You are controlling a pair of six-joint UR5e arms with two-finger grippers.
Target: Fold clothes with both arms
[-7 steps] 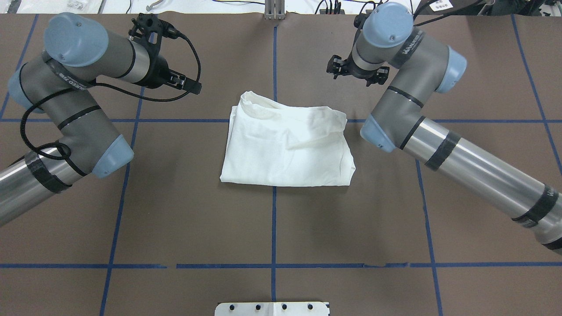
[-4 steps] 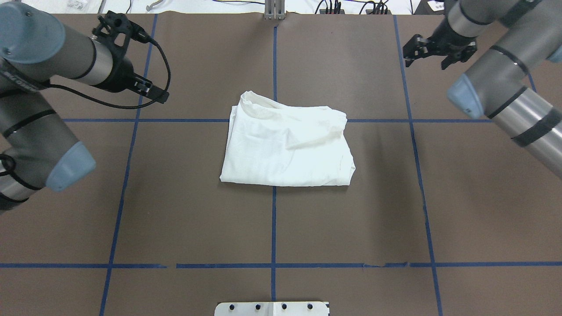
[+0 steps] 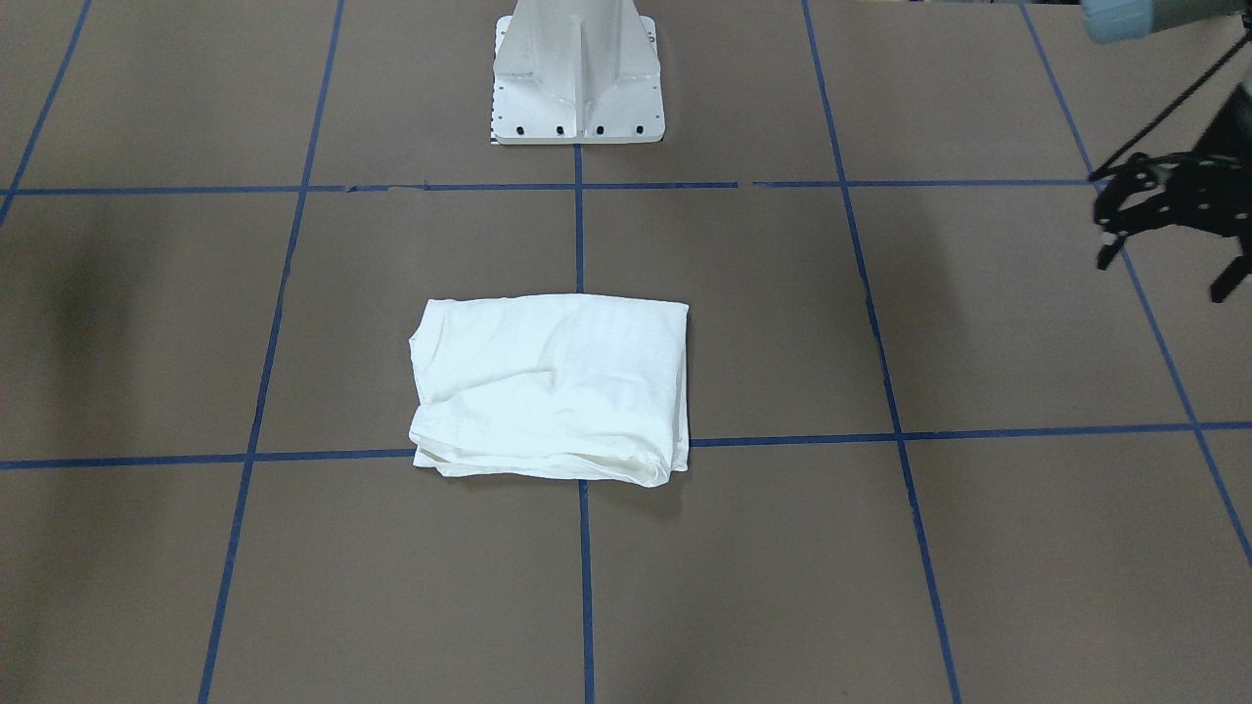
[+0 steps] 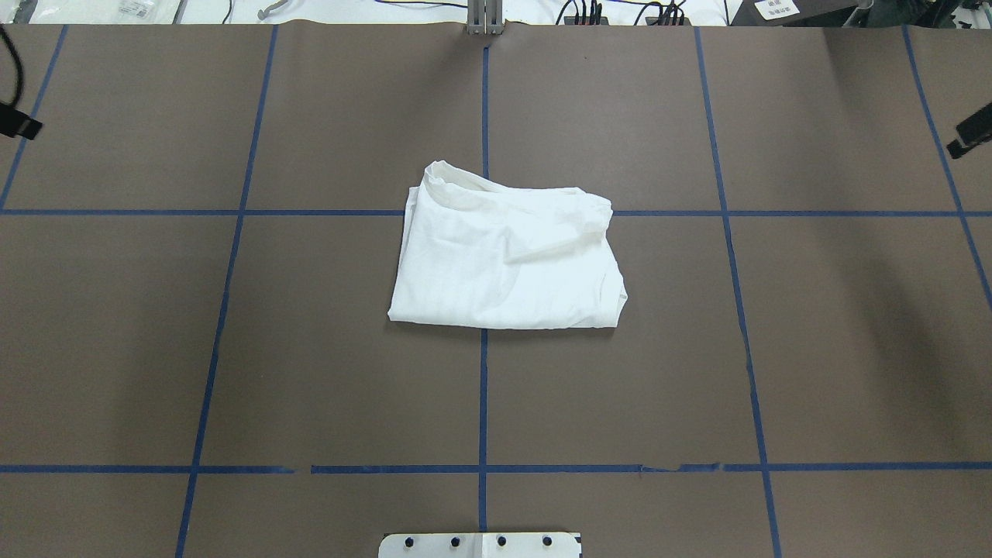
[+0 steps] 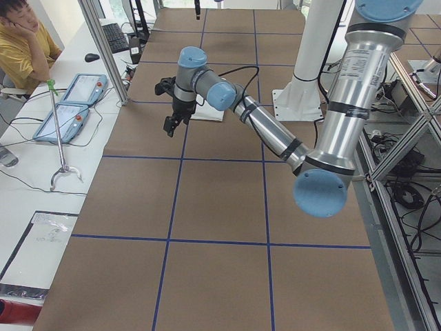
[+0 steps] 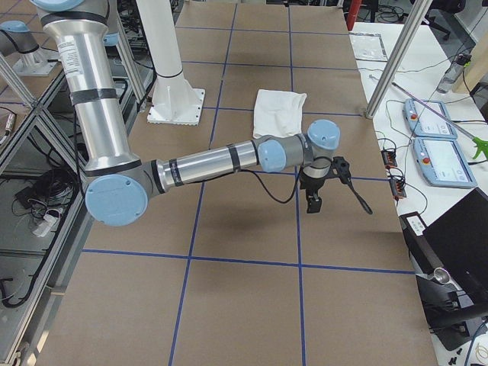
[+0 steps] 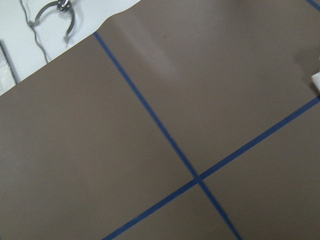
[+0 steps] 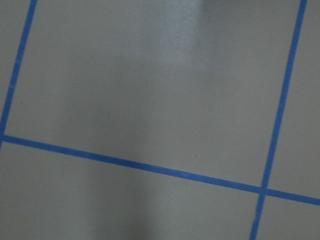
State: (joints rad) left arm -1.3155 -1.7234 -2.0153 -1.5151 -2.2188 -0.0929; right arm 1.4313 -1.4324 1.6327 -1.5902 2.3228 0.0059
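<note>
Jaws of the left gripper [image 3: 1162,276] spread, empty, well apart from shirt [image 3: 553,386]

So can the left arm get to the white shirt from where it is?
Probably yes. The left gripper hangs off to the side, away from the shirt, and only bare table lies between them. Nothing blocks the way.

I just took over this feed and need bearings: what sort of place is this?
Probably a robotics lab workcell: a table gridded with blue tape, teach pendants on the side bench, and a white pedestal base.
</note>
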